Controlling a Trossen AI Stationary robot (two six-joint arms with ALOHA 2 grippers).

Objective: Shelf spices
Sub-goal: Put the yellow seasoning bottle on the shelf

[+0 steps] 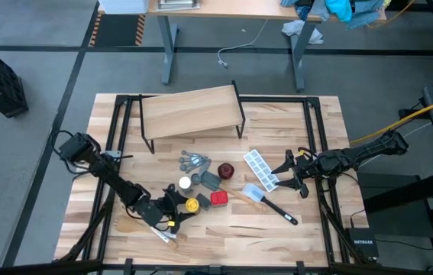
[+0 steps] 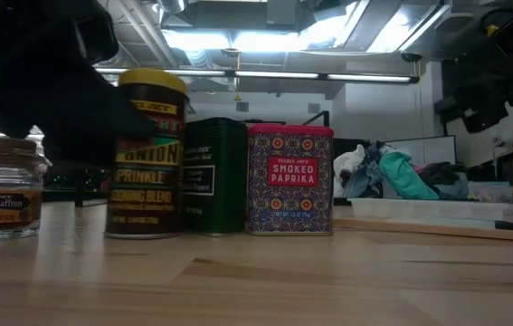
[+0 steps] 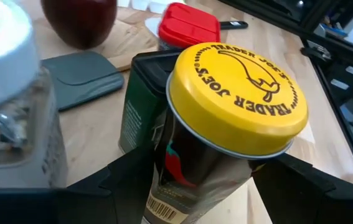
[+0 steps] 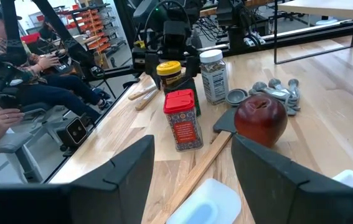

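Observation:
The yellow-capped jar [image 3: 237, 99] [image 1: 192, 205] [image 2: 147, 154] stands upright on the table's near-left part, between the fingers of my left gripper [image 3: 204, 180] [image 1: 176, 210]. Right beside it are the dark square tin [image 2: 215, 177] [image 3: 140, 106] and the red square tin [image 2: 289, 179] [image 1: 218, 198] [image 4: 183, 121]. The white-capped jar [image 1: 185, 183] [image 4: 213, 74] is a little farther back. The tiny jar [image 2: 3, 195] is nearest the low camera. All rest on their bottoms. The shelf [image 1: 192, 113] stands on its black legs at the far side. My right gripper [image 1: 289, 174] [image 4: 193, 149] waits open over the table's right part. My left gripper is part open around the yellow-capped jar's body just under the cap [image 3: 164, 155], one finger on each side. The fingers come almost level from the table's left. The jar stays upright with its bottom on the table [image 2: 143, 234].
A dark-red apple [image 1: 226, 169] [image 4: 260, 118], grey measuring spoons [image 1: 193, 162] and a flat grey piece [image 3: 83, 71] lie behind the jars. A white tray [image 1: 260, 166] and a black-handled utensil [image 1: 273, 202] lie to the right. People sit beyond the table [image 4: 14, 68].

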